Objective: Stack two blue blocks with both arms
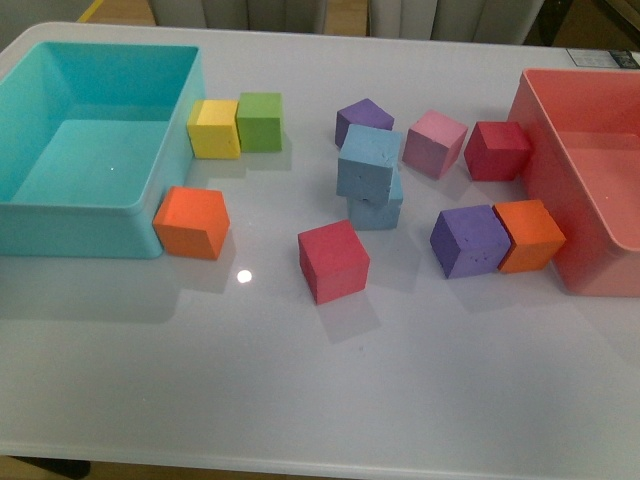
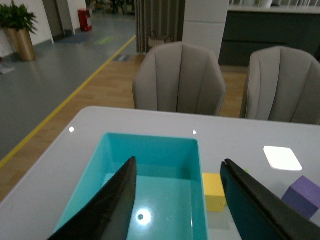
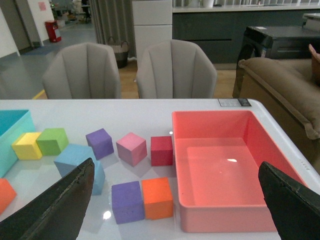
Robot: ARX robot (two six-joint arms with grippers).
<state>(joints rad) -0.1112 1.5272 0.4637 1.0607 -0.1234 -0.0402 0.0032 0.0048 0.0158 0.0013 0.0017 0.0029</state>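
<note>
left gripper (image 2: 177, 200) jaws are about half open, closing, nothing between them; it is held back from the turquoise bin (image 2: 150, 145), pointing about level. right gripper (image 3: 175, 200) spread wide, empty, looking down over the pink bin (image 3: 220, 120) and the blocks beside it. neither arm shows in the front view.

blue blocks: upper blue block (image 1: 368, 163) sits on top of the lower blue block (image 1: 378, 210), near the table's (image 1: 300, 400) middle. upper one is turned and offset toward the left-rear, so the lower one shows only at its front and right. stack also seen in the right wrist view, partly behind a finger.

other cubes, front view:
- yellow cube (image 1: 214, 128) touching the turquoise bin's right wall, green cube (image 1: 260, 121) touching the yellow.
- orange cube (image 1: 191, 222) at the bin's front right corner.
- red cube (image 1: 334, 260) alone, in front of the stack.
- purple cube (image 1: 364, 120) just behind the stack; pink cube (image 1: 435, 143) to its right.
- dark red cube (image 1: 497, 150) against the pink bin.
- second purple cube (image 1: 469, 240) and second orange cube (image 1: 529, 235) touching, the orange one by the pink bin's wall.
</note>
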